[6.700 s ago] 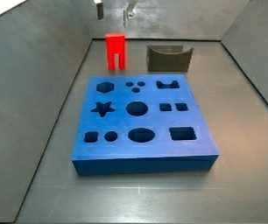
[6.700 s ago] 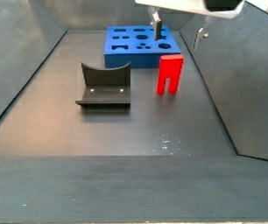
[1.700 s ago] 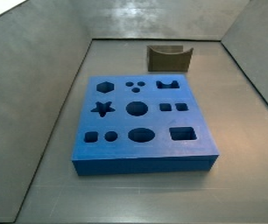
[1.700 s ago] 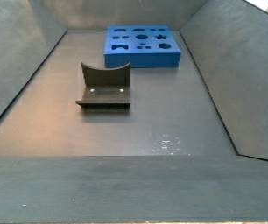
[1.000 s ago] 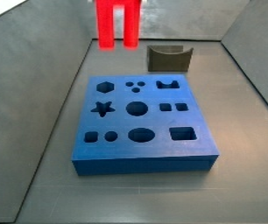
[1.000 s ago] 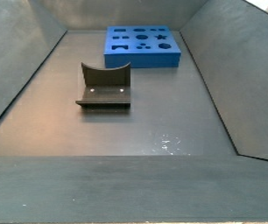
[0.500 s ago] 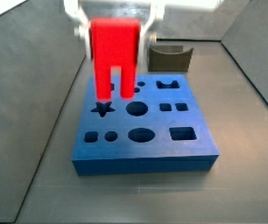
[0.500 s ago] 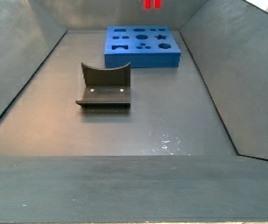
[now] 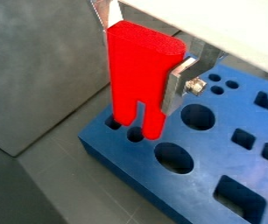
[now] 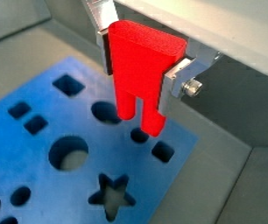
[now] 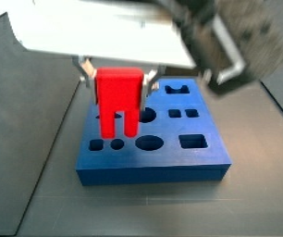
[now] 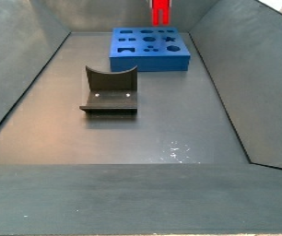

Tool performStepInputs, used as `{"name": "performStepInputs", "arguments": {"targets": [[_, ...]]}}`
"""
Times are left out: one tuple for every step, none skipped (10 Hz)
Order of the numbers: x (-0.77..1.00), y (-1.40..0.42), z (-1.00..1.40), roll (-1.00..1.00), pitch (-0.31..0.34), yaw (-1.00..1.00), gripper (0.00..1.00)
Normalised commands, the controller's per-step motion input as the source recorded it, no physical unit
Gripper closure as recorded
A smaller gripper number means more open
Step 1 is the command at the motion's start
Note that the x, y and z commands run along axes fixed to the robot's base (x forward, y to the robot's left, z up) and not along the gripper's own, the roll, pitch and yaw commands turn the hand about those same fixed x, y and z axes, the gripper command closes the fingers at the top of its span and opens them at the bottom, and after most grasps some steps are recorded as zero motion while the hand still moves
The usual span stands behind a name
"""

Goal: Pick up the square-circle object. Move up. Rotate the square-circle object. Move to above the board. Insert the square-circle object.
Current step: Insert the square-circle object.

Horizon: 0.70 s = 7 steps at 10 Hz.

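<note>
Square-circle object point(image 9: 143, 77), a bright red peg split by a groove into two prongs, hangs upright with its prongs pointing down over the board point(image 9: 124, 159), pinched at its upper end between the silver finger plates of the gripper point(image 9: 144, 52). In both wrist views the prong tips stand just above the blue surface, over small cut-outs near one edge point(image 10: 140, 74); whether they touch the board cannot be told.

The board point(image 11: 151, 157) lies flat on the dark floor, its star, round, square and oval holes all empty. In front of it in a side view sits the grey U-shaped holder point(image 12: 109, 89), also empty, well apart from the board point(image 12: 150, 51).

Half a second ago the peg hung higher and nearer the camera in the side view; it has since come down toward the front-left holes point(image 11: 116, 102), and the arm's white body and dark wrist have swung into that view. In the opposite side view more of the red peg point(image 12: 161, 12) now shows at the top edge than before.

That view cuts the peg off at the frame's top, leaving the gripper out of sight there. The arm in the nearer side view is blurred, hiding the board's rear holes and the holder, but a finger point(image 11: 90, 69) shows on each side of the peg.
</note>
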Motion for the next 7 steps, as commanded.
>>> {"name": "performStepInputs", "arguments": {"targets": [[-0.1,0.0,-0.38,0.11,-0.09,0.09,1.0],[-0.18,-0.01,-0.37,0.06,-0.133,0.01,1.0],[-0.18,-0.06,-0.37,0.04,-0.15,0.01,1.0],[-0.14,-0.04,-0.31,0.03,-0.113,0.01,1.0],[-0.26,-0.16,-0.28,0.06,-0.126,0.0,1.0],[-0.38,-0.22,-0.27,0.06,-0.14,0.0,1.0],[-0.3,-0.1,-0.2,0.01,-0.11,0.0,1.0]]}}
